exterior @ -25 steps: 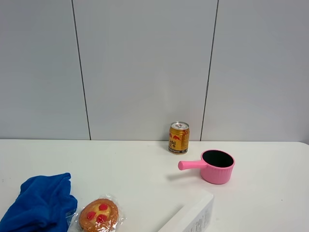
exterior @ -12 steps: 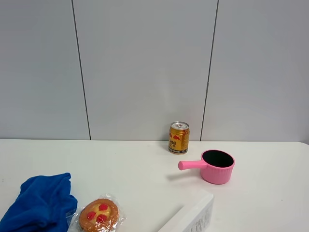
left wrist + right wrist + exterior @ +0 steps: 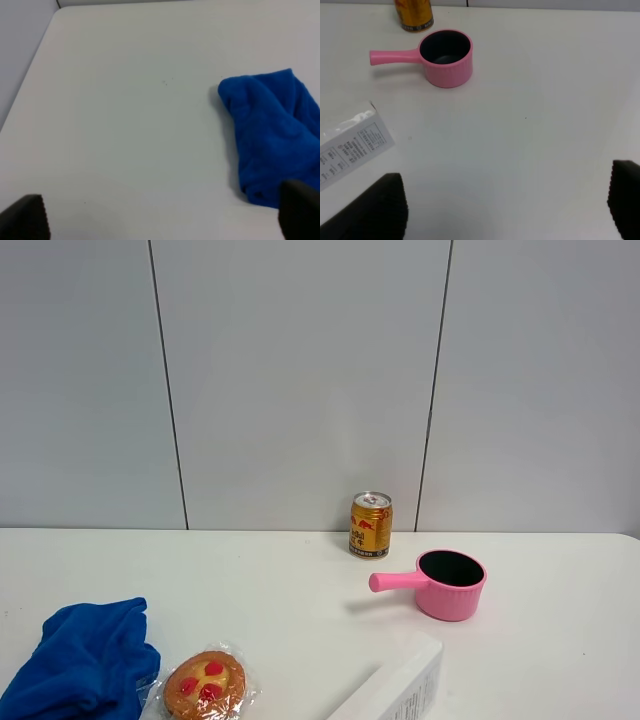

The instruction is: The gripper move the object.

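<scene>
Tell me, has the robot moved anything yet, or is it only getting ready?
Only getting ready, it seems. Nothing looks moved: the pink pot, gold can, blue cloth, wrapped pastry and white box all lie on the table. Nothing is in hand: the left gripper and right gripper are open and empty. The whole move remains.

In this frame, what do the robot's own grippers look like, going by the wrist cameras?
Only fingertips show. The left gripper has two black fingers with ribbed edges. The right gripper has the same black, ribbed pads. No cables, markings or arm links are visible; the high view shows no arm.
</scene>
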